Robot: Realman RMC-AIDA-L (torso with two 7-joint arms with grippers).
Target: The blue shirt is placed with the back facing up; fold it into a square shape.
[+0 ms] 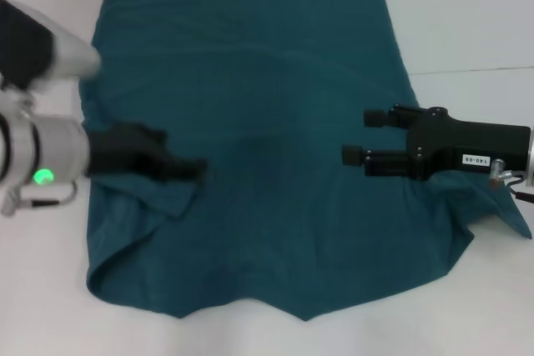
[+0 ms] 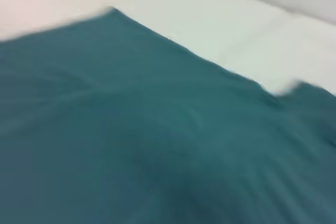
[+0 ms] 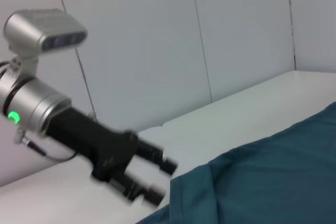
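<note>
The blue shirt (image 1: 267, 81) lies spread over the white table and fills most of the head view. Its left side is folded inward, the flap's tip reaching about a third of the way across. My left gripper (image 1: 193, 169) hovers at that flap's tip; the right wrist view shows the left gripper (image 3: 163, 182) open, its fingers just off the shirt's (image 3: 273, 177) edge with nothing between them. My right gripper (image 1: 360, 136) stands open above the shirt's right side, empty. The left wrist view shows the shirt's (image 2: 131, 145) cloth and the white table beyond it.
The white table (image 1: 467, 6) shows bare around the shirt, with a seam line at the right. The shirt's neck and shoulders lie near the front edge. A pale wall (image 3: 236, 35) stands behind the table.
</note>
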